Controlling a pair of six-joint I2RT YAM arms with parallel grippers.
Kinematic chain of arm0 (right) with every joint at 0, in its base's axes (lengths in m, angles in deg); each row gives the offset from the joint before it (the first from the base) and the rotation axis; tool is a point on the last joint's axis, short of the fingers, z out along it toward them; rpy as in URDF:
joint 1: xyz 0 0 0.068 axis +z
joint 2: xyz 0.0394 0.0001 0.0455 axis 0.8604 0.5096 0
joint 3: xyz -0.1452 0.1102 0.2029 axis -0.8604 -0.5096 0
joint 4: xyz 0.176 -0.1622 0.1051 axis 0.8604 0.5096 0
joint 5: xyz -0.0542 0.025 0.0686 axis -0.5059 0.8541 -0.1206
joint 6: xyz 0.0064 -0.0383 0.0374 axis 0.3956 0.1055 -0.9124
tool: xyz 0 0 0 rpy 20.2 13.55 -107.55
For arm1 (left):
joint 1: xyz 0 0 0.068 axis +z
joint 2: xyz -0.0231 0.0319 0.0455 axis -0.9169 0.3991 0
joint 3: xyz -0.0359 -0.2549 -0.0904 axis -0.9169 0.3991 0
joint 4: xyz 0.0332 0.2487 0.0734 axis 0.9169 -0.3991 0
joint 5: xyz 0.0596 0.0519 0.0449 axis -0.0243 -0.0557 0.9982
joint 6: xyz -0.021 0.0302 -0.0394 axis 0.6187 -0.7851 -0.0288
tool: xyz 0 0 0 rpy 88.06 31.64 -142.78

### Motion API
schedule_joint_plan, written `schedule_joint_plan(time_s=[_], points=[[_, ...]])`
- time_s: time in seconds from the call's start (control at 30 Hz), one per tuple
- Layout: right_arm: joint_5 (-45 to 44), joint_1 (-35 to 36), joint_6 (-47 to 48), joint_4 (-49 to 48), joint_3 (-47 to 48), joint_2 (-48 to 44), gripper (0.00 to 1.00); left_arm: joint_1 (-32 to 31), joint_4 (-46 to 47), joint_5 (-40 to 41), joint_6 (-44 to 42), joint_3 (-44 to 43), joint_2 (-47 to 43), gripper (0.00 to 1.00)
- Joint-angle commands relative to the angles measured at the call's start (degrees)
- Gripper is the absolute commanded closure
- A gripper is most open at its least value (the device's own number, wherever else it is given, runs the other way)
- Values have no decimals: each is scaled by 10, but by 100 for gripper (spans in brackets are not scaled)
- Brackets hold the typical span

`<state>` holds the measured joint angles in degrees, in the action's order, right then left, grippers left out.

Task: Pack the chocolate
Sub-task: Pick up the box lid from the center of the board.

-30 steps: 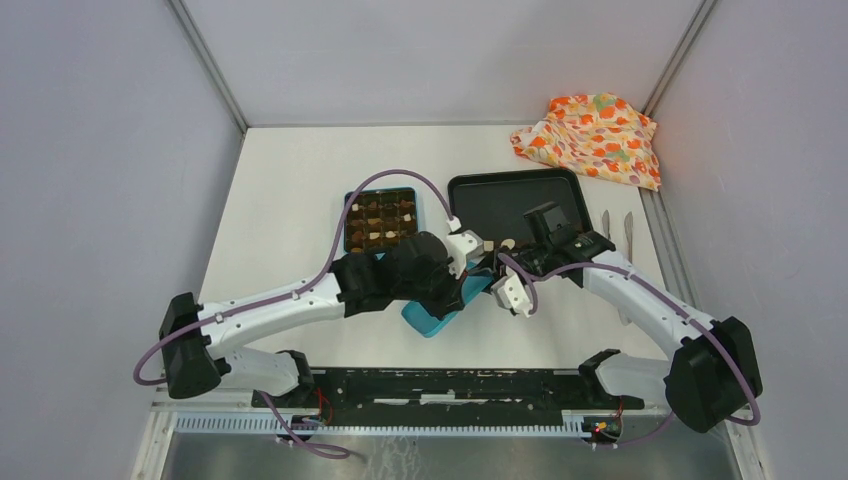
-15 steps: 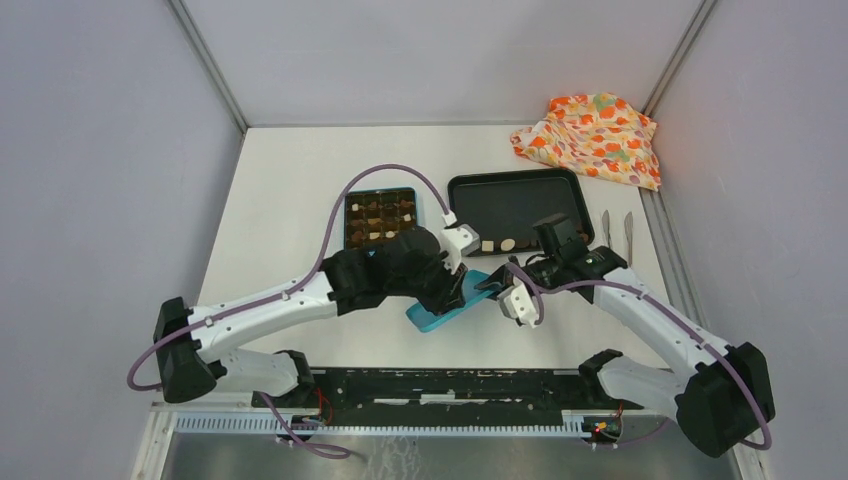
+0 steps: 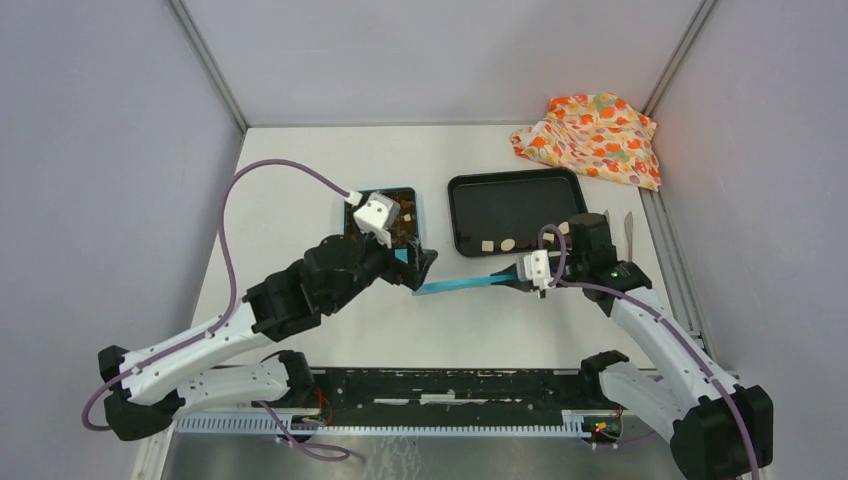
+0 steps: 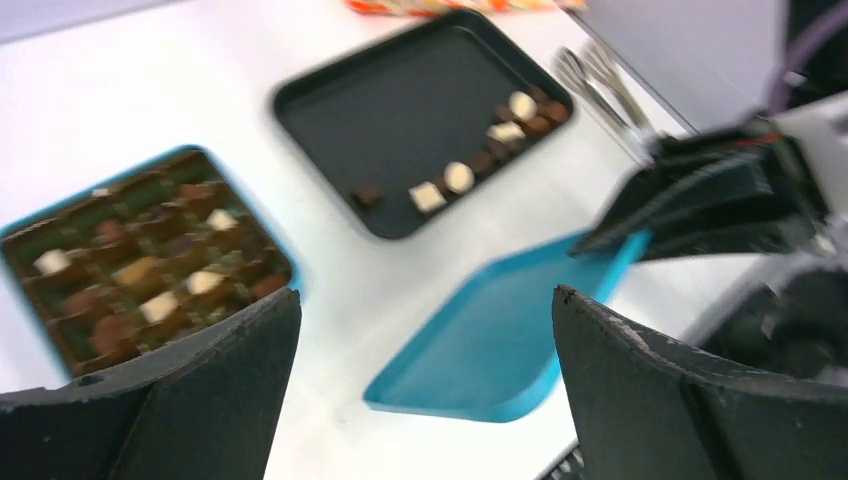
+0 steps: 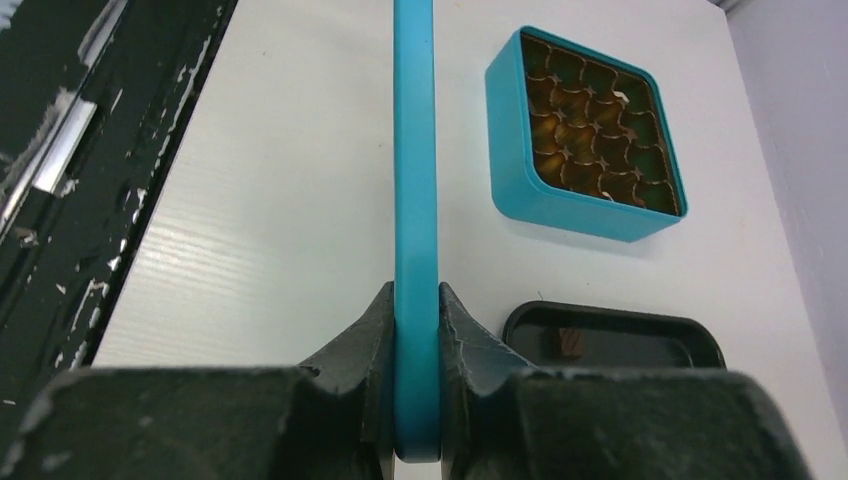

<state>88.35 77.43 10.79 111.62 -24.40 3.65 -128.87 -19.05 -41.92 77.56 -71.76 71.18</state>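
Top external: released teal lid [image 3: 465, 284] from left gripper [image 3: 420, 263], jaws gaping wide; pinched edge-on in right gripper [image 3: 520, 275] alone; chocolate box [image 5: 560, 205] not yet capped.

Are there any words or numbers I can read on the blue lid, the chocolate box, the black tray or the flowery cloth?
No readable text anywhere.
teal lid: plain, no words.
teal box: plain walls, no label.
black tray: no print.
flowery cloth: only orange flowers, no letters.
chocolates: too small and blurred to show any stamp.
black rail at the near edge: white scuffs, not letters.
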Motion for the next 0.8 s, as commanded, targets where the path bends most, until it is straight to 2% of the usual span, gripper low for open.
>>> schedule_joint_plan(time_s=[0.0, 0.23, 0.33, 0.6, 0.67, 0.77], points=[[68, -33, -190, -117, -3, -17, 100, 31, 35, 150, 9, 18, -20, 0], [74, -71, -385, -276, -35, -22, 100, 96, 63, 117, 10, 70, -50, 0], [61, -85, -443, -309, -35, -19, 100, 117, 63, 88, 17, 79, -62, 0], [15, -102, -585, -404, -32, -7, 100, 130, 105, 33, 33, 126, -69, 0], [1, -101, -627, -432, -28, 3, 100, 153, 124, 1, 45, 139, -65, 0], [-32, -101, -718, -487, -17, 22, 100, 233, 158, -102, 77, 158, -58, 0]])
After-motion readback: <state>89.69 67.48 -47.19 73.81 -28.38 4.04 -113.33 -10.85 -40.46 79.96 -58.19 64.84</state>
